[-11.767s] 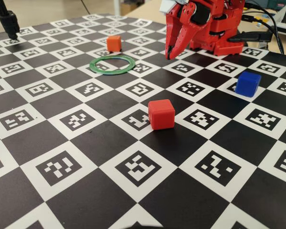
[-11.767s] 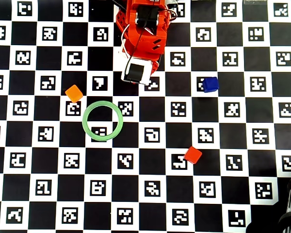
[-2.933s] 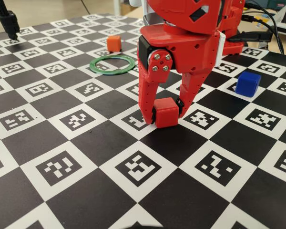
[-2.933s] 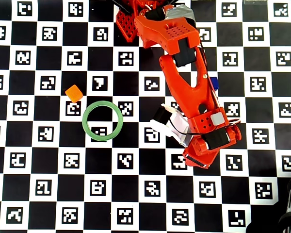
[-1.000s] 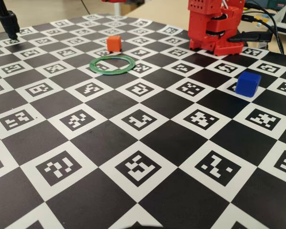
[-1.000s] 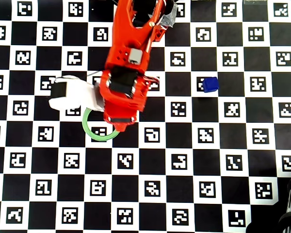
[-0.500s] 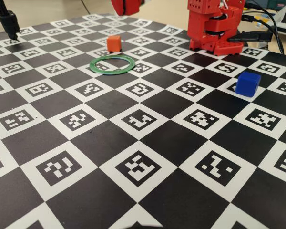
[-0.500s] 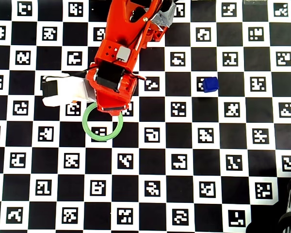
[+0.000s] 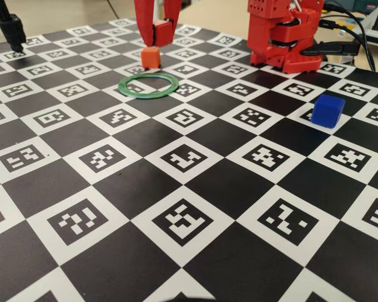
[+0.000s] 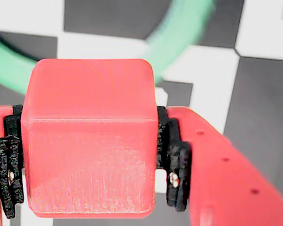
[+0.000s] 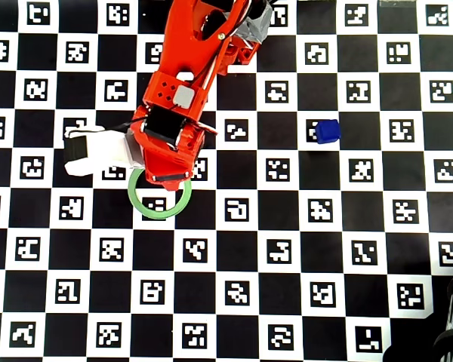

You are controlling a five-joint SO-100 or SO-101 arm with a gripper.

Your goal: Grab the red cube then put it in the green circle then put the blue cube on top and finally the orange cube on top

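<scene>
Red plastic fills the wrist view: the pincer (image 10: 89,160) clamps the one red cube (image 10: 89,136) aloft. One green circle (image 9: 148,85) lies below it, one orange cube (image 9: 150,56) just behind, and one blue cube (image 9: 328,111) well off to the right in the fixed view.

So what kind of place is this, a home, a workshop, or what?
Probably a robotics lab or hobbyist test bench. The table is covered by a checkerboard marker mat of the kind used for camera calibration, a red arm's base stands at its far edge with cables behind, and small practice pieces like the blue cube lie about.
</scene>
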